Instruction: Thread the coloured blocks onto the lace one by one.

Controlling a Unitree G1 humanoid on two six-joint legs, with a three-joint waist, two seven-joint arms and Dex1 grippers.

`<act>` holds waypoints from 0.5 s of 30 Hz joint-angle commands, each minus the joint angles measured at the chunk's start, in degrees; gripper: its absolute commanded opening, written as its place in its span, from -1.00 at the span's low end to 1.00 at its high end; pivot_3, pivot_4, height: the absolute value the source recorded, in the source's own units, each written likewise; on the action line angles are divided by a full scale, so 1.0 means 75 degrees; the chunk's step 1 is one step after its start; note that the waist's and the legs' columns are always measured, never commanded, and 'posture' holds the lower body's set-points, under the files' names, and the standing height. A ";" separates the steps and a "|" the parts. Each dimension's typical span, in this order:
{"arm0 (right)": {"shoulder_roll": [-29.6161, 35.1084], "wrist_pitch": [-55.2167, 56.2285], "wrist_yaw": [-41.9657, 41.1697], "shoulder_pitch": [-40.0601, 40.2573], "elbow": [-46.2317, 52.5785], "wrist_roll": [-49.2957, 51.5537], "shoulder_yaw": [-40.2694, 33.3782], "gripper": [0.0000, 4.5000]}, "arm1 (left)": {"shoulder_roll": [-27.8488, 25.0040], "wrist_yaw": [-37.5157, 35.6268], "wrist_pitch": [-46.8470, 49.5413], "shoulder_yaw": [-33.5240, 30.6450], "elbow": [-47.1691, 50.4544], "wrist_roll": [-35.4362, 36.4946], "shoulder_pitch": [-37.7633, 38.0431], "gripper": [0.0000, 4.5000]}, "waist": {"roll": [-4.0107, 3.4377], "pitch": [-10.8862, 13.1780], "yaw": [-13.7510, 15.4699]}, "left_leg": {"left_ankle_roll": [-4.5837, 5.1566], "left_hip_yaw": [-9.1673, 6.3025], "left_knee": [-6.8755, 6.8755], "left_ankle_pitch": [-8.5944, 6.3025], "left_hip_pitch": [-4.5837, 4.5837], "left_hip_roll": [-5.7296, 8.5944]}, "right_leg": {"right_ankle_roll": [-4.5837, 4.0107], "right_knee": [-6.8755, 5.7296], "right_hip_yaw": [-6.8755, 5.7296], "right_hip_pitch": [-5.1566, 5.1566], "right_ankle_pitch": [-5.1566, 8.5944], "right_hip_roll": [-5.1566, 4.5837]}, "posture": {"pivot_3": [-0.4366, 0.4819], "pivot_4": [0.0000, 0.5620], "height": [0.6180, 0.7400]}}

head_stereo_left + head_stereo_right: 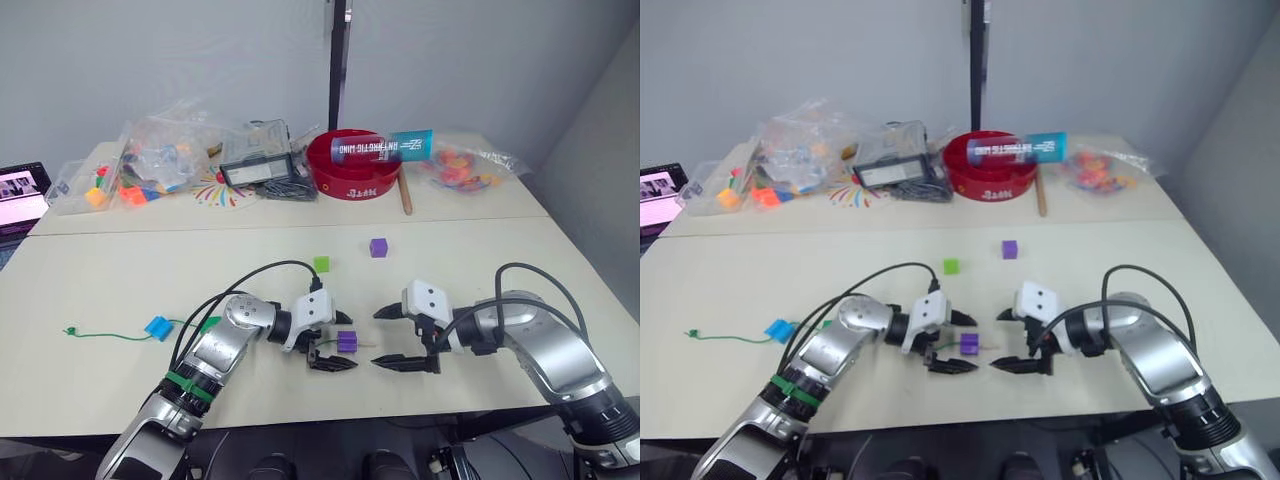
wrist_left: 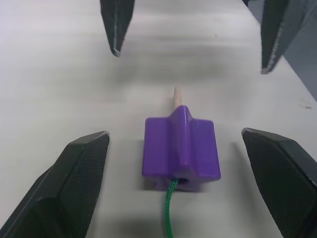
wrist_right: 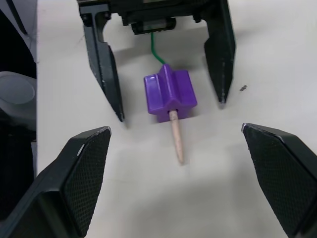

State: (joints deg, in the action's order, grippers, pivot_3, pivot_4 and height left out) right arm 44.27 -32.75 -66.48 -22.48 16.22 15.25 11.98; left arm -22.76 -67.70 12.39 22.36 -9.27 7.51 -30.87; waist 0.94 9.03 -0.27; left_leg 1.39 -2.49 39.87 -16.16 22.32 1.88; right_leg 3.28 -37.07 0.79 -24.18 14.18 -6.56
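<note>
- Purple block (image 1: 346, 341): lies on the worktop (image 1: 120, 270), threaded on the lace (image 1: 115, 336); taken as the landmark.
- Lace: green cord enters the near face of the purple block in the left wrist view; its pale stiff tip (image 3: 176, 140) pokes out the far face and points at the right gripper.
- Left gripper (image 1: 330, 337): fingers spread wide, one on either side of the purple block, not touching it.
- Right gripper (image 1: 398, 337): fingers spread wide, empty, just beyond the lace tip from the purple block, facing the left gripper.
- Blue block (image 1: 157, 327): on the lace, well away from the purple block, near the knotted end (image 1: 70, 331).
- Light green block (image 1: 321, 264): loose, behind the purple block.
- Second purple block (image 1: 378, 247): loose, further back than the light green one.
</note>
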 commanded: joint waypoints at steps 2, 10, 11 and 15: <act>0.0049 0.0185 0.0059 -0.0036 0.0027 0.0000 -0.0062 1.00 | 0.0049 -0.0009 -0.0204 -0.0050 -0.0006 -0.0051 -0.0134 0.88 | 0.0000 0.0000 0.0017 | 0.0000 0.0000 0.0001 0.0000 0.0000 0.0001 | 0.0000 0.0001 0.0000 0.0001 0.0000 0.0000 | -0.05 -0.47 1.00; -0.0038 0.0339 0.0172 -0.0041 -0.0192 -0.0253 0.0230 1.00 | 0.0140 0.0085 -0.0304 -0.0044 -0.0148 -0.0173 -0.0205 -0.24 | 0.0000 0.0000 0.0017 | 0.0000 0.0000 0.0002 0.0000 0.0000 0.0001 | 0.0000 0.0001 0.0000 0.0001 0.0000 -0.0001 | -0.05 -0.47 1.00; -0.0080 0.0382 0.0223 -0.0082 -0.0272 -0.0329 0.0280 1.00 | 0.0124 0.0070 -0.0311 -0.0042 -0.0143 -0.0172 -0.0203 -0.36 | 0.0000 0.0000 0.0017 | 0.0000 0.0000 0.0002 0.0000 0.0000 0.0001 | 0.0000 0.0001 0.0000 0.0001 0.0000 -0.0001 | -0.05 -0.47 1.00; -0.0249 0.0540 0.0332 -0.0191 -0.0506 -0.0527 0.0478 1.00 | 0.0057 0.0023 -0.0342 -0.0039 -0.0105 -0.0157 -0.0163 -0.39 | 0.0000 0.0000 0.0003 | -0.0001 0.0001 0.0002 0.0001 0.0000 0.0001 | 0.0000 0.0000 0.0000 -0.0001 0.0000 0.0000 | -0.05 -0.47 1.00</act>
State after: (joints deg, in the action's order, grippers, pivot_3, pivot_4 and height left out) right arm 42.57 -30.09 -64.40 -22.90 11.90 11.79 15.61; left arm -22.17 -67.19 10.80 22.34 -11.04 6.56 -31.47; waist 0.94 9.03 -0.25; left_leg 1.38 -2.49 39.89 -16.15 22.32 1.89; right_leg 3.28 -37.08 0.79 -24.19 14.18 -6.56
